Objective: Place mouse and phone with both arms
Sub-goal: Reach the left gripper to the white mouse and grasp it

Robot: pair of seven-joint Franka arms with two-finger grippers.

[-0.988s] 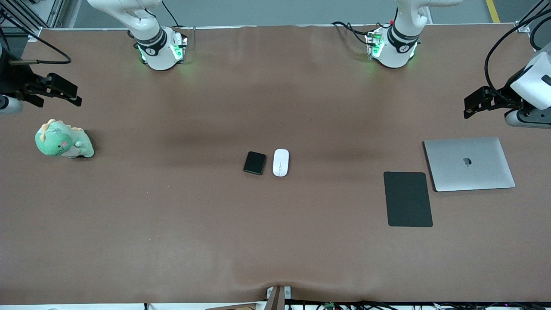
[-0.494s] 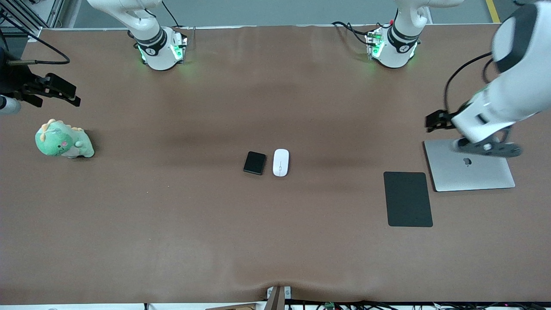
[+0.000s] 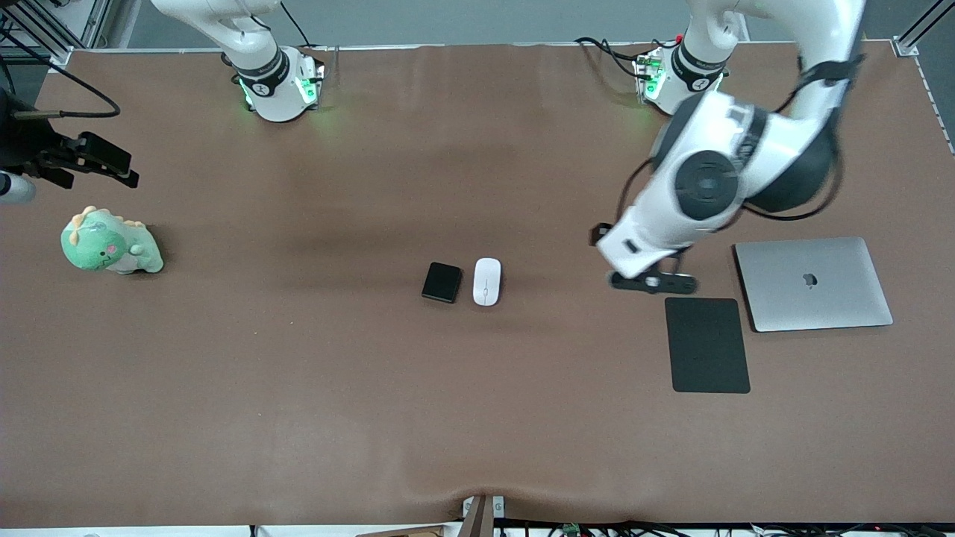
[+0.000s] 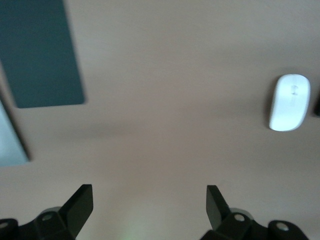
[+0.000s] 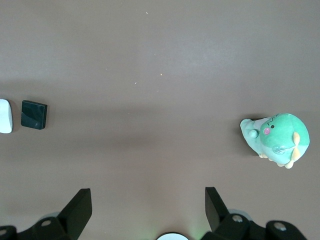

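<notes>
The white mouse (image 3: 486,281) and the small black phone (image 3: 441,282) lie side by side at the table's middle, the phone toward the right arm's end. My left gripper (image 3: 653,283) hangs open and empty over bare table between the mouse and the black mat. In the left wrist view (image 4: 148,207) the mouse (image 4: 289,102) shows ahead, apart from the fingers. My right gripper (image 3: 104,160) waits open and empty at the right arm's end of the table. Its wrist view (image 5: 148,207) shows the phone (image 5: 34,114) and the mouse's edge (image 5: 5,116) far off.
A matte black mat (image 3: 706,344) and a closed silver laptop (image 3: 813,283) lie toward the left arm's end. A green plush dinosaur (image 3: 108,245) sits below the right gripper in the front view. The mat (image 4: 42,55) also shows in the left wrist view.
The left arm has swung from the table's end, over the laptop, toward the middle, and its gripper now hangs between the mat and the mouse. The right arm has barely moved.
</notes>
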